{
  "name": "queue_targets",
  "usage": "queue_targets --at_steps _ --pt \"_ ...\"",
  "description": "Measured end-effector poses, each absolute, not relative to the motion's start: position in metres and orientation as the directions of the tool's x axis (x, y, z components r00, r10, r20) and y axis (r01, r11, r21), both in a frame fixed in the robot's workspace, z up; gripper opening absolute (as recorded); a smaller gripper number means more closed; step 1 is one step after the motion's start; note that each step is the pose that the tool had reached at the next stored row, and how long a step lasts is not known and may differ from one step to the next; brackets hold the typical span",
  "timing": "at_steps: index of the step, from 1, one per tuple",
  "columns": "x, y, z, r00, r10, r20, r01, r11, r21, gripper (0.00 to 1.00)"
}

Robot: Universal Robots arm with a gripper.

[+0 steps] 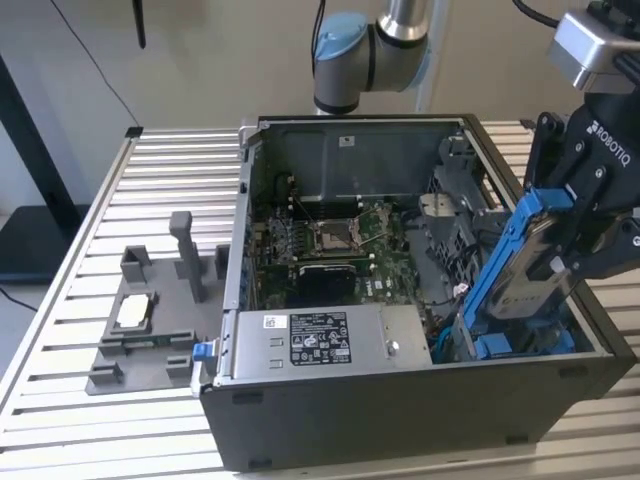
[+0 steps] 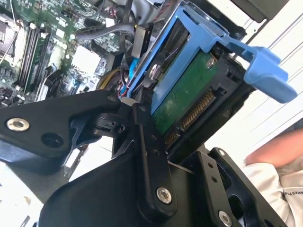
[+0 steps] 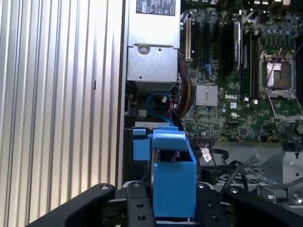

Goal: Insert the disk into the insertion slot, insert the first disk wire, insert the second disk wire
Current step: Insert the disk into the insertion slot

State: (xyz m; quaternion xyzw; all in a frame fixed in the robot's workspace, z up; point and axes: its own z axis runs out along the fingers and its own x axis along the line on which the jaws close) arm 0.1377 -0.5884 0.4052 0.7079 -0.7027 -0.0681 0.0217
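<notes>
My gripper [image 1: 570,235] is shut on the disk [image 1: 522,262], a silver drive in a bright blue carrier. It holds the disk tilted over the exterior view's right end of the open computer case [image 1: 400,420]. The disk's lower end dips into the case just above the insertion slot [image 1: 520,345], a grey cage with blue tabs. In the second wrist view, black fingers [image 2: 142,127] clamp the disk [image 2: 182,97], whose green board faces out. The carrier [image 3: 173,177] hangs over the slot [image 3: 141,145] in the first wrist view. Thin blue wires [image 3: 158,106] coil beside the power supply.
The silver power-supply box [image 1: 310,335] sits at the case front, with the motherboard [image 1: 340,240] behind it. A grey fixture [image 1: 150,320] holding small parts stands on the slatted table [image 1: 90,420] at the exterior view's left. A person's arm [image 2: 274,151] and white sleeve show nearby.
</notes>
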Motion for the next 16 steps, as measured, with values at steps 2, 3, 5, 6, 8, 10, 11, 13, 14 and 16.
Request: queue_targets --at_steps 2,3,5,6,8,10,11,13,14,16 --pt "0.14 -0.589 0.404 0.003 -0.998 -0.069 -0.992 -0.012 0.127 0.33" --pt "0.142 -0.59 0.404 0.003 -0.997 -0.072 -0.992 -0.012 0.127 0.33" --pt "0.143 -0.59 0.405 0.003 -0.997 -0.077 -0.992 -0.013 0.126 0.33" --pt "0.143 -0.591 0.405 0.003 -0.997 -0.08 -0.992 -0.013 0.126 0.33" --pt "0.143 -0.592 0.404 0.003 -0.996 -0.084 -0.992 -0.014 0.126 0.33" --pt "0.143 -0.593 0.402 0.003 -0.996 -0.085 -0.992 -0.014 0.126 0.33" --pt "0.143 -0.594 0.4 0.003 -0.996 -0.085 -0.992 -0.014 0.126 0.33" --pt "0.143 -0.594 0.396 0.003 -0.996 -0.085 -0.992 -0.014 0.126 0.33" --pt "0.143 -0.594 0.395 0.003 -0.996 -0.085 -0.992 -0.014 0.126 0.33" --pt "0.143 -0.594 0.392 0.003 -0.996 -0.085 -0.992 -0.014 0.126 0.33"
